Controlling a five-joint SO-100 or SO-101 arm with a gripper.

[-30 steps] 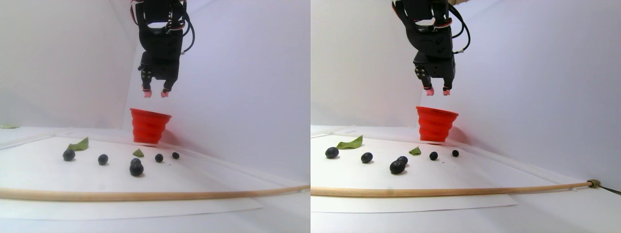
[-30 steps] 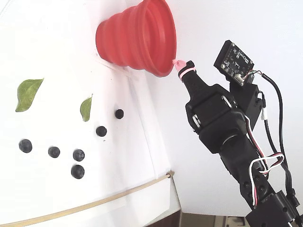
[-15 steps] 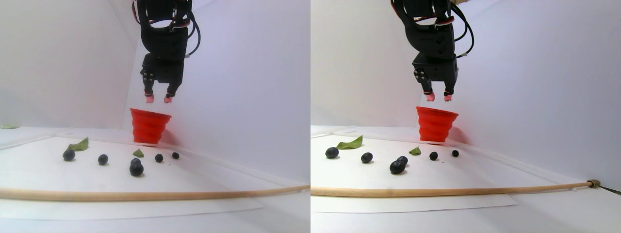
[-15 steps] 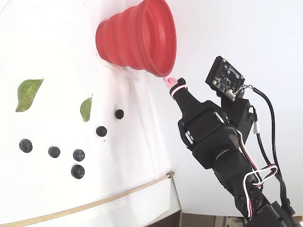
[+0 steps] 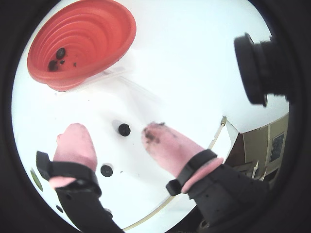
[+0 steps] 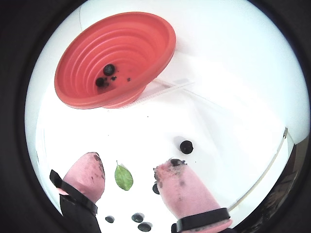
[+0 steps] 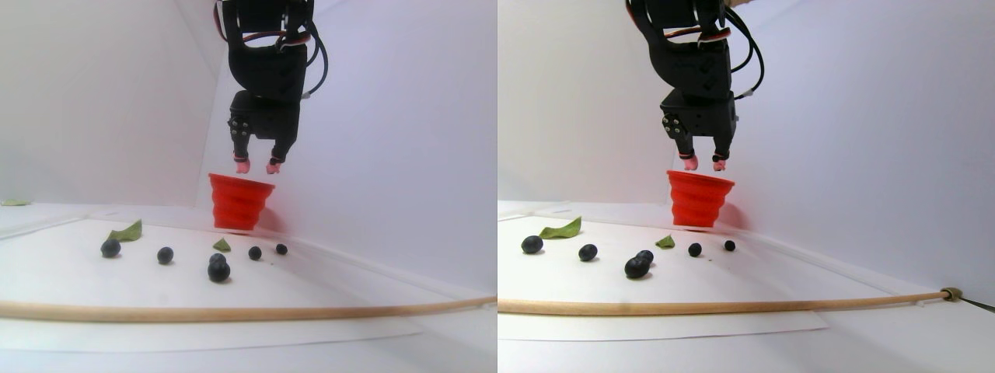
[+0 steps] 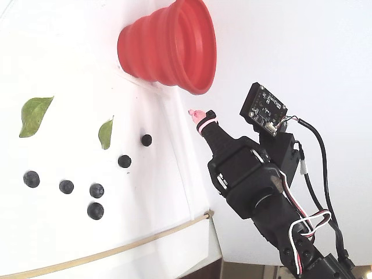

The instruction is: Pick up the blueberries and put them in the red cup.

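Note:
The red cup (image 8: 157, 46) stands at the back of the white sheet, with ribbed sides flaring to a wide rim. Two blueberries (image 6: 109, 70) and dark specks lie on its bottom, seen in both wrist views. Several more blueberries (image 7: 218, 270) are scattered on the paper in front of the red cup (image 7: 239, 200). My gripper (image 7: 257, 166) hangs just above rim height, a little to the near side of the cup, with the red cup (image 5: 92, 34) up and left of my gripper (image 5: 112, 131). It is open. The pink fingertips (image 6: 92, 165) are stained dark and hold nothing.
Two green leaves (image 8: 34, 115) (image 8: 105, 133) lie among the berries. A thin wooden stick (image 7: 233, 313) runs across the front of the sheet. White walls close in behind and to the right of the cup. A small circuit board (image 8: 264, 110) sits on the arm.
The gripper has come down toward the cup's rim and drifted off the cup's mouth toward the near side, staying open. The berries on the paper have not moved.

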